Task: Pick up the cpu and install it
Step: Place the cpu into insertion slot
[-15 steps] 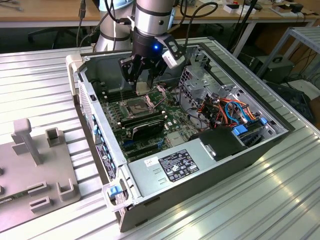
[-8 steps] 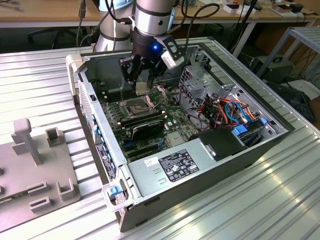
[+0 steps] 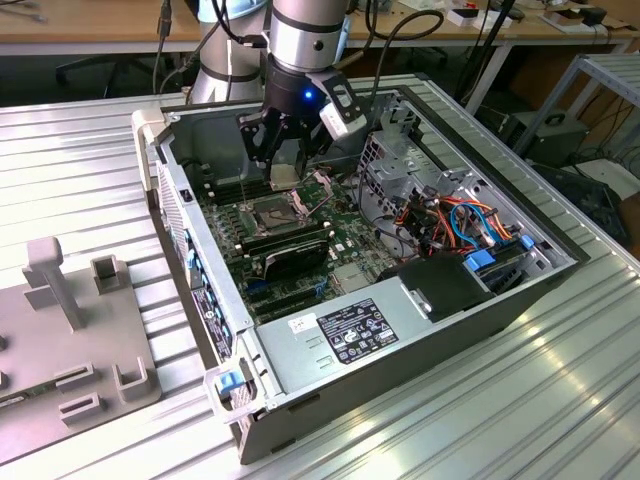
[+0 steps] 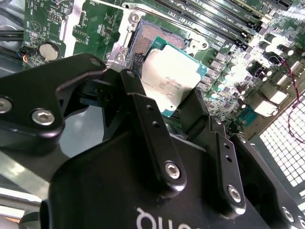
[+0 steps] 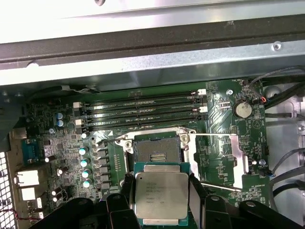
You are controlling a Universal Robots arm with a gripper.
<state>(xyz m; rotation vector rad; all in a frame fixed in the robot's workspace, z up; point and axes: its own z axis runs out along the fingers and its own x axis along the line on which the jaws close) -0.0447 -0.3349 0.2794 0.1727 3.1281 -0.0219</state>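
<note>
The cpu (image 5: 161, 198) is pinched at two edges by the gripper (image 5: 162, 191), near the open socket (image 5: 155, 153) at the motherboard's (image 5: 217, 143) middle; carrying step, I judge; seating calls for square alignment.

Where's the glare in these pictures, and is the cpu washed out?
Exterior view: the ribbed table shows bright streaks. First wrist view: the case rim burns out to white, while the cpu is evenly lit. Second wrist view: glare whitens the motherboard; the cpu's top is bright, not washed out.
</note>
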